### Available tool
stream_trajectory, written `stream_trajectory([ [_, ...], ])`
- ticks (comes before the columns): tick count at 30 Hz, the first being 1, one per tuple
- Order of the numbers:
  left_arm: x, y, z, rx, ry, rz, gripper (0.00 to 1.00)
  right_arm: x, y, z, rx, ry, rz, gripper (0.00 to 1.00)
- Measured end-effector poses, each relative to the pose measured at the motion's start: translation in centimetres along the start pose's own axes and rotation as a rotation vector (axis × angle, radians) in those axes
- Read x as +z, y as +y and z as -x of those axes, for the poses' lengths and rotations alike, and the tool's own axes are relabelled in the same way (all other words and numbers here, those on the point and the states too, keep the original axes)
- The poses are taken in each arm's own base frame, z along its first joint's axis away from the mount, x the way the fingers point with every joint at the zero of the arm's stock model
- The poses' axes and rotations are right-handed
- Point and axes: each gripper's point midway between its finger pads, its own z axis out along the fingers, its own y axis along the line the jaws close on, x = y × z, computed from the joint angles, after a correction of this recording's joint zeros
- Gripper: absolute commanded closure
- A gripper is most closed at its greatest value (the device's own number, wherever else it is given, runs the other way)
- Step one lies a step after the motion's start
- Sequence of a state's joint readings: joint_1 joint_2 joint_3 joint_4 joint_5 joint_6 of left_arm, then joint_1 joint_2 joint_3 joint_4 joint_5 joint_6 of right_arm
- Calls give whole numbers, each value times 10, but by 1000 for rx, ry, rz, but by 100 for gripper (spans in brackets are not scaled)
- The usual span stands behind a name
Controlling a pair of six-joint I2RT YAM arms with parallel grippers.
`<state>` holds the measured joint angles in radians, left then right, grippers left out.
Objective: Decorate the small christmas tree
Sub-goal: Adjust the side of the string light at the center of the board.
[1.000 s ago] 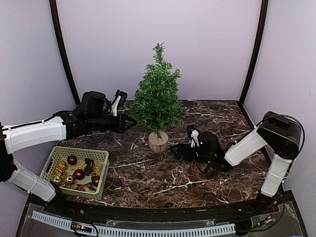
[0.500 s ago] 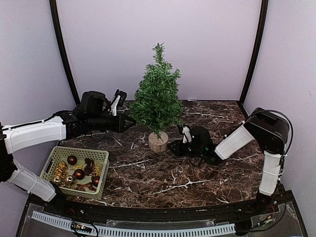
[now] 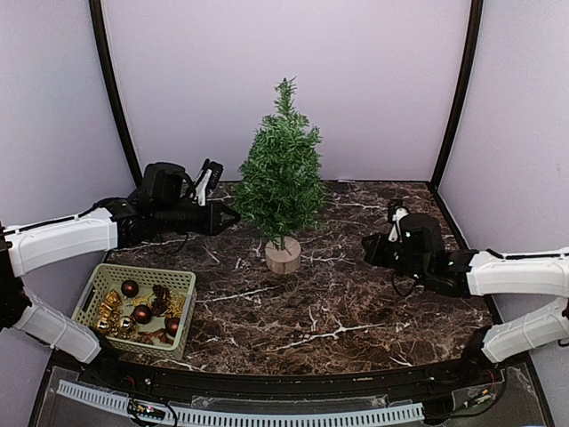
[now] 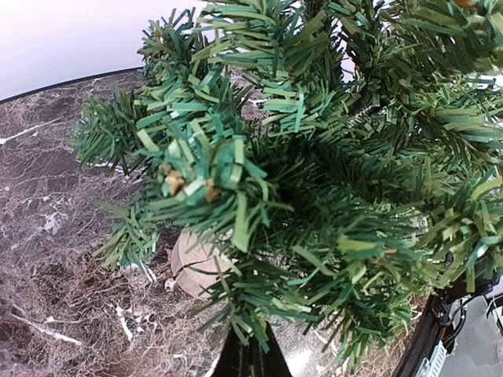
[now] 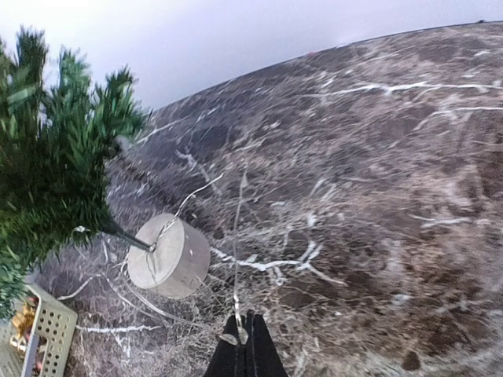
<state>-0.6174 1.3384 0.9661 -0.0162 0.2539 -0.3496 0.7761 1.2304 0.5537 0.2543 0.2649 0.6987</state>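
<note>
The small christmas tree (image 3: 283, 173) stands upright on its round wooden base (image 3: 284, 256) at mid-table. My left gripper (image 3: 233, 214) is shut, its tips pushed into the tree's lower left branches (image 4: 314, 157). In the left wrist view the left gripper (image 4: 251, 357) lies under the needles, and I cannot tell if anything is pinched. My right gripper (image 3: 367, 252) sits low to the right of the tree. In its wrist view the right gripper (image 5: 247, 334) is shut on a thin clear wire strand (image 5: 238, 259). The strand runs toward the wooden base (image 5: 169, 255) and loops around it.
A pale green basket (image 3: 133, 271) with brown and gold ornaments (image 3: 140, 313) sits at the front left, under my left arm. Its corner (image 5: 47, 330) shows in the right wrist view. Dark poles and lilac walls enclose the marble table (image 3: 356, 311).
My right gripper has gone from open to shut on the wire strand near the tree base, then drawn back to the right with it. The left arm and the tree have hardly moved.
</note>
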Motion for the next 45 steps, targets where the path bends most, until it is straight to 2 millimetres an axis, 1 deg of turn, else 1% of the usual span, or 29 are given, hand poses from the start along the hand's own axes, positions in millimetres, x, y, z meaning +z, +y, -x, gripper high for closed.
stream_trajectory([
  [2, 0, 0, 0, 3, 1, -5, 100, -23, -9, 19, 18, -52, -56, 100],
  [3, -1, 0, 1, 4, 2, -11, 100, -34, -14, 26, 25, -74, -87, 94],
  [5, -1, -2, 2, 10, 2, -21, 100, -47, -25, 32, 39, -92, -140, 76],
  [6, -1, -4, 4, 14, 0, -26, 100, -50, -32, 32, 46, -93, -172, 65],
  [8, -1, -5, 5, 19, -4, -31, 100, -54, -48, 24, 58, -76, -247, 43],
  [10, -2, -5, 5, 22, -3, -32, 100, -54, -63, 13, 67, -45, -321, 29],
  [12, -2, -5, 5, 24, -3, -33, 100, -56, -75, 1, 59, -8, -377, 23],
  [14, -2, -5, 5, 24, -2, -35, 100, -59, -78, -5, 44, 3, -384, 17],
  [15, -2, -5, 5, 24, -2, -35, 100, -61, -75, -6, 29, 4, -363, 17],
  [18, -2, -5, 5, 24, 0, -36, 100, -67, -49, -8, -29, 2, -211, 17],
  [20, -2, -5, 5, 26, 1, -38, 100, -67, -21, -9, -81, 1, -71, 19],
  [21, -2, -6, 4, 26, 3, -41, 100, -67, -2, -10, -114, 0, 12, 21],
  [22, -2, -6, 4, 26, 5, -42, 100, -66, 11, -12, -141, 1, 67, 24],
  [24, -2, -6, 3, 24, 9, -46, 100, -62, 47, -20, -203, -1, 196, 27],
  [27, -2, -8, 2, 23, 13, -55, 100, -47, 82, -40, -284, 11, 305, 30],
  [32, -2, -9, 2, 21, 17, -65, 100, -11, 126, -79, -382, 10, 401, 31],
  [35, -2, -11, 1, 17, 19, -73, 100, 7, 148, -91, -409, -16, 439, 29],
  [37, -2, -12, 1, 15, 22, -80, 100, 18, 168, -91, -418, -52, 472, 27],
  [41, -3, -12, 1, 14, 24, -86, 100, 26, 202, -85, -407, -126, 532, 26],
  [43, -3, -13, 1, 13, 25, -89, 100, 30, 212, -82, -394, -161, 545, 28],
  [45, -3, -13, 0, 11, 26, -91, 100, 36, 217, -80, -382, -189, 537, 33],
])
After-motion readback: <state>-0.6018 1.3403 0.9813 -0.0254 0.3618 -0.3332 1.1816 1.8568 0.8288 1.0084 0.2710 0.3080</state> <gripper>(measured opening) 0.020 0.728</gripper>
